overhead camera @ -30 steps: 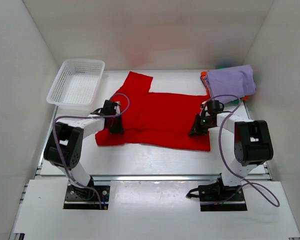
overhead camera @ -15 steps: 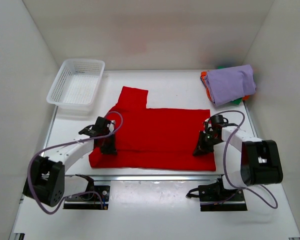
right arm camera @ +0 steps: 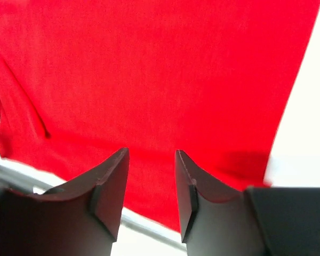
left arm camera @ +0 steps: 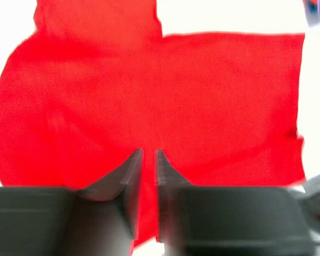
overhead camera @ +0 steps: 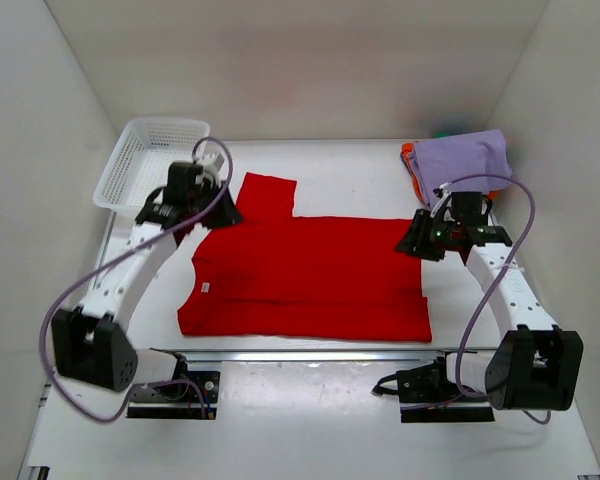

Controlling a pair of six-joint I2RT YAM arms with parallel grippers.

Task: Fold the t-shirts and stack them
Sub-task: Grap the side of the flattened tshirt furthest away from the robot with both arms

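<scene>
The bright red t-shirt (overhead camera: 310,275) lies on the white table with its near side folded in, one sleeve (overhead camera: 265,195) pointing to the far side. My left gripper (overhead camera: 216,208) hovers over the shirt's far left corner, its jaws a narrow gap apart with nothing between them (left arm camera: 148,154). My right gripper (overhead camera: 416,240) hangs above the shirt's far right edge, open and empty (right arm camera: 152,153). Both wrist views look down on red cloth (left arm camera: 149,90) (right arm camera: 149,69). A folded lavender t-shirt (overhead camera: 462,165) tops a stack at the far right, with orange (overhead camera: 408,152) and green (overhead camera: 445,131) edges showing beneath it.
A white mesh basket (overhead camera: 150,165) stands at the far left, close to my left arm. White walls enclose the table on three sides. The shirt's near side lies along the table's near edge rail (overhead camera: 310,352).
Both grippers dragged the red shirt toward the near edge, then let go, opened and moved up and back to the shirt's far side. The shirt now lies flatter.
</scene>
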